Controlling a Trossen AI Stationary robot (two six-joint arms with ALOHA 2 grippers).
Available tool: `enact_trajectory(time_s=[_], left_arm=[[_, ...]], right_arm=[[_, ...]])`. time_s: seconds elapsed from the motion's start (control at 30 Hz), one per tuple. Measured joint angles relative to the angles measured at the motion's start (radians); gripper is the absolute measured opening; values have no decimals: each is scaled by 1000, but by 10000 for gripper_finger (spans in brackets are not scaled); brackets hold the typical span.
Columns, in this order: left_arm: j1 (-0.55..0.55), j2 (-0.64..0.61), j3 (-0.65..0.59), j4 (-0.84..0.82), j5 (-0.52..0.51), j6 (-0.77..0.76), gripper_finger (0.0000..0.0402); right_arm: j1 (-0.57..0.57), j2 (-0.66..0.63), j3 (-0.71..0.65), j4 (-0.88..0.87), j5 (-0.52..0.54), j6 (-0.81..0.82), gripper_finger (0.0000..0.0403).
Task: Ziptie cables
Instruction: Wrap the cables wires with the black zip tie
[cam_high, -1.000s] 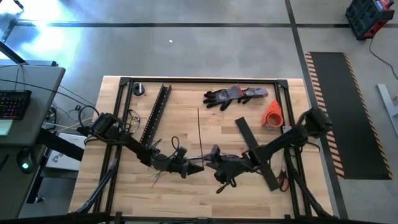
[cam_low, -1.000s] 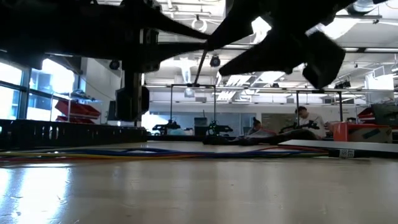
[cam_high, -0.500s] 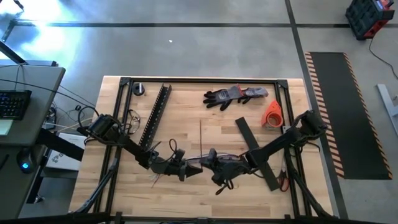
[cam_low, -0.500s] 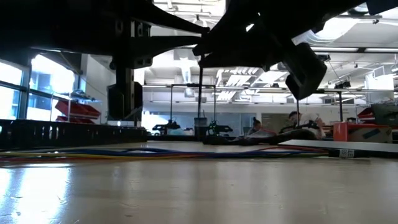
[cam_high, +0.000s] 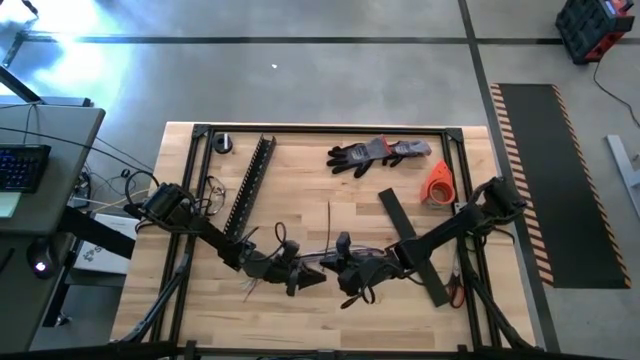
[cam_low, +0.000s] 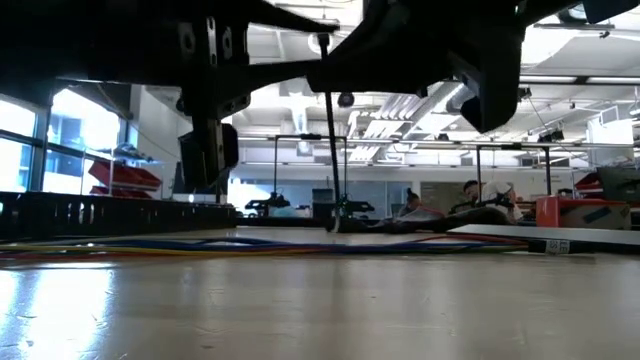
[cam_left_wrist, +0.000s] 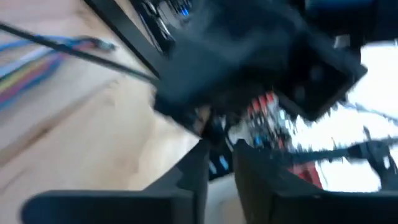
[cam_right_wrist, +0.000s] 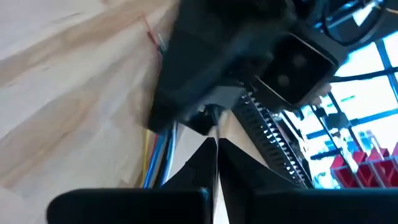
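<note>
The cables (cam_low: 250, 245), thin blue, yellow and red wires, lie flat on the table near its middle, under both grippers; the wrist views also show the cables (cam_left_wrist: 28, 59) (cam_right_wrist: 157, 163). A thin black zip tie (cam_high: 329, 230) runs from my right gripper (cam_high: 324, 268) toward the far edge, slanting down in the low view (cam_low: 331, 140). The right gripper's fingers are shut. My left gripper (cam_high: 308, 279) hovers close beside it, tip to tip, with a narrow gap between its fingers (cam_left_wrist: 194, 167) and nothing in it. My right gripper holds the zip tie by its near end (cam_high: 330, 260), clear of the table there. The strip reaches away toward the far edge and slopes down. The gripper's own body hides the exact place of contact, and whether the far tip touches the table I cannot tell.
A black slotted bar (cam_high: 252, 185) lies at the left, grey gloves (cam_high: 378, 153) at the back, an orange object (cam_high: 438, 183) and a flat black strip (cam_high: 410, 245) at the right. A black frame (cam_high: 320, 128) rims the table. People sit in the room behind (cam_low: 480, 195).
My left gripper has drifted a little toward the table's near edge and my right gripper slightly left, staying tip to tip. The zip tie has come along toward the near edge and has tipped: in the low view it showed as a short stub a second ago and now reaches down almost to table level.
</note>
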Motion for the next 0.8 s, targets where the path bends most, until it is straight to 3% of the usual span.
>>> enact_trajectory(time_s=[0.1, 0.23, 0.37, 0.43, 0.57, 0.8], left_arm=[[11, -12, 0, -6, 122, 117, 103], [17, -54, 0, -18, 199, 246, 134], [16, -136, 0, -205, 246, 370, 138], [6, -192, 1, -394, 228, 427, 135], [-12, -277, 0, -704, 82, 475, 132], [18, -288, 0, -753, 35, 609, 148]], right_arm=[[0, -40, 0, -23, -19, 51, 0], [3, -140, 0, -99, -75, 123, 0], [13, -234, 0, -216, -83, 171, 0], [31, -278, 0, -261, -68, 196, 0], [95, -374, -1, -293, -55, 217, 0], [226, -502, -1, -258, -51, 299, 0]])
